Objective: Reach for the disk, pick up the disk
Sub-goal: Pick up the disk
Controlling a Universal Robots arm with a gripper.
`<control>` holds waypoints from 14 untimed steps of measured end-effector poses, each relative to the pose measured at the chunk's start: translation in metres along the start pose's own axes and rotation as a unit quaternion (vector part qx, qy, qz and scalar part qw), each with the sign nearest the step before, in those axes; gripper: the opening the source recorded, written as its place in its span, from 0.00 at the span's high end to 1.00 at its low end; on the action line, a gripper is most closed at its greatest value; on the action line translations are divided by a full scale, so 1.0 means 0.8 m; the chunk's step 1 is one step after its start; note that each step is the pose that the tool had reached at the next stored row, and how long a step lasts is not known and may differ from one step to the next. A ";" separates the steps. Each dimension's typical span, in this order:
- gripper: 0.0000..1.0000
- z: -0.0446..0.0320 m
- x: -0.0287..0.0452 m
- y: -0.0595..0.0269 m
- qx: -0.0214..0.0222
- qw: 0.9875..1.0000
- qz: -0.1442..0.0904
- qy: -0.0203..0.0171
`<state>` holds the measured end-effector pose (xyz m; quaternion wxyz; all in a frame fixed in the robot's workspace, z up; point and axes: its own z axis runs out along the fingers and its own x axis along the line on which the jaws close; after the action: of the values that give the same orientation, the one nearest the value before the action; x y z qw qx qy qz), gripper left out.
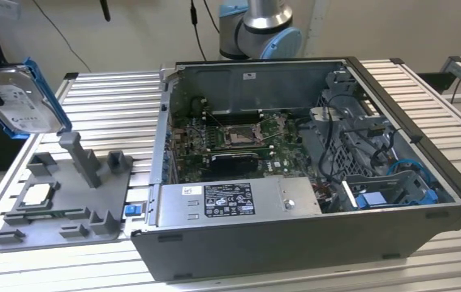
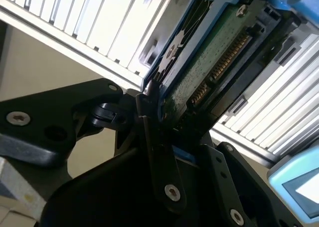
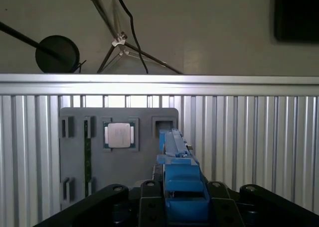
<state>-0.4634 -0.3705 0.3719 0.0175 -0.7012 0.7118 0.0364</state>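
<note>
- Black links of the gripper (image 2: 174, 132) sat closest in the second wrist view. Its jaws were clamped narrow on the disk (image 2: 214, 62), whose green circuit-board face and row of connector pins showed between them.
- Seen in the exterior view, the disk hung in the air above the far corner of the grey fixture tray (image 1: 68, 207). It was tilted nearly on edge and apart from the tray.
- Its white label faced outward, with the bright blue bracket framing it.
- That tray lay flat on the ribbed aluminium table (image 1: 109, 103), its posts and pockets standing upright.
- One pocket of the tray, toward the exterior view's left, held a small square silver chip (image 1: 36, 193).
- In the first wrist view the blue edge of the disk stood over the tray, near the pocket next to the chip.
- Just beside the tray, on the exterior view's right, stood an open computer case (image 1: 312, 243) with its motherboard (image 1: 239, 134) exposed.
- Beyond the case, well apart from the tray, rose the arm's base (image 1: 259, 27).
</note>
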 end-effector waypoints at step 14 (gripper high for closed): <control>1.00 -0.0103 -0.0008 0.000 0.000 1.000 0.000 0.000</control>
<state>-0.4634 -0.3705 0.3802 0.0175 -0.7012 0.7118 0.0364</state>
